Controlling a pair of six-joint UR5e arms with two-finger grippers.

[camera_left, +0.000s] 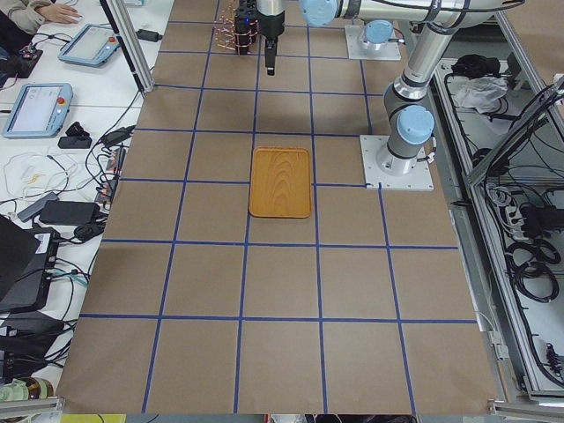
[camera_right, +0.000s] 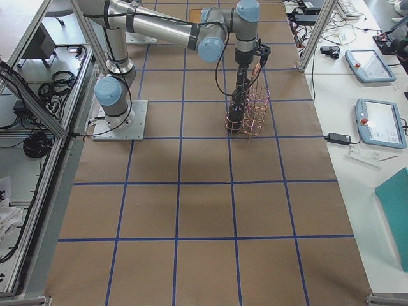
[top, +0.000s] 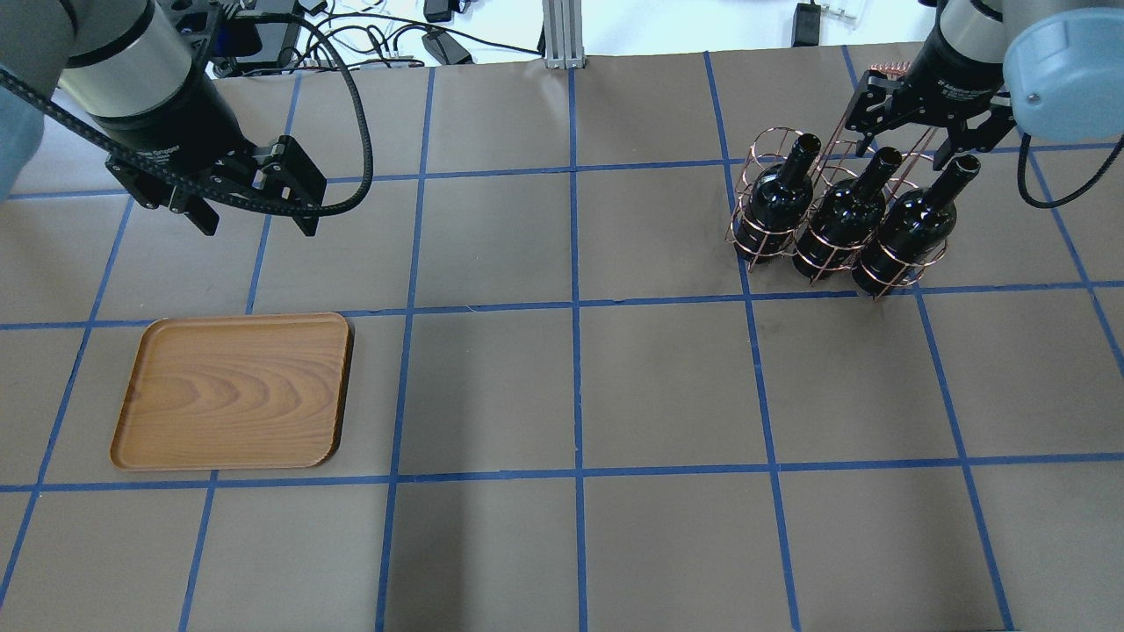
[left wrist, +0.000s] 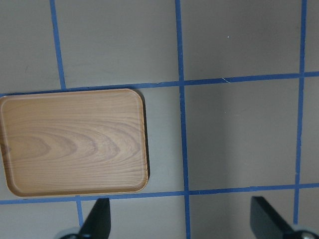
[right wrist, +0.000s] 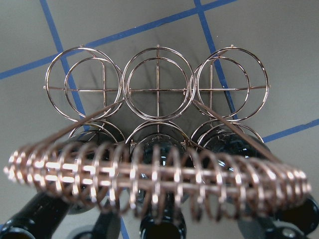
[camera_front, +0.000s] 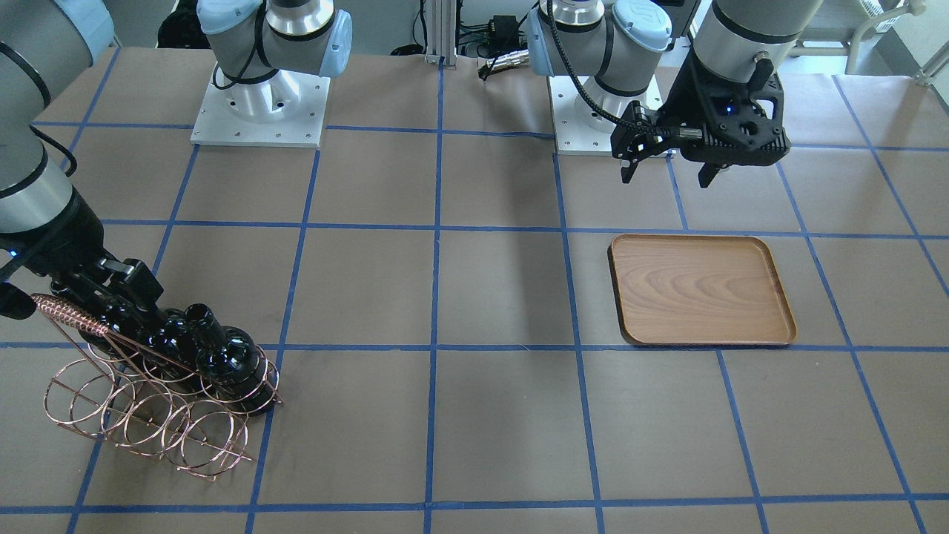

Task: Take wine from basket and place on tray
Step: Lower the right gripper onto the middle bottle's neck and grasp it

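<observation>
Three black wine bottles stand in the copper wire basket [top: 757, 156] at the far right: left [top: 777, 202], middle [top: 839, 219] and right [top: 904, 230]. My right gripper [top: 901, 147] is open, low over the necks, its fingers on either side of the middle bottle's neck and not closed on it. In the right wrist view the basket's coiled bar [right wrist: 157, 174] crosses in front and the middle bottle's mouth [right wrist: 160, 230] sits at the bottom centre. The wooden tray [top: 233, 391] lies bare at the left. My left gripper [top: 257, 215] hangs open and empty beyond the tray, which also shows in its wrist view [left wrist: 75, 142].
The table is brown paper with a blue tape grid. The two arm bases [camera_front: 259, 111] stand at the robot's edge. The basket's rear row of rings [right wrist: 157, 87] holds nothing. Cables and tablets lie off the table's far side [camera_left: 40, 106].
</observation>
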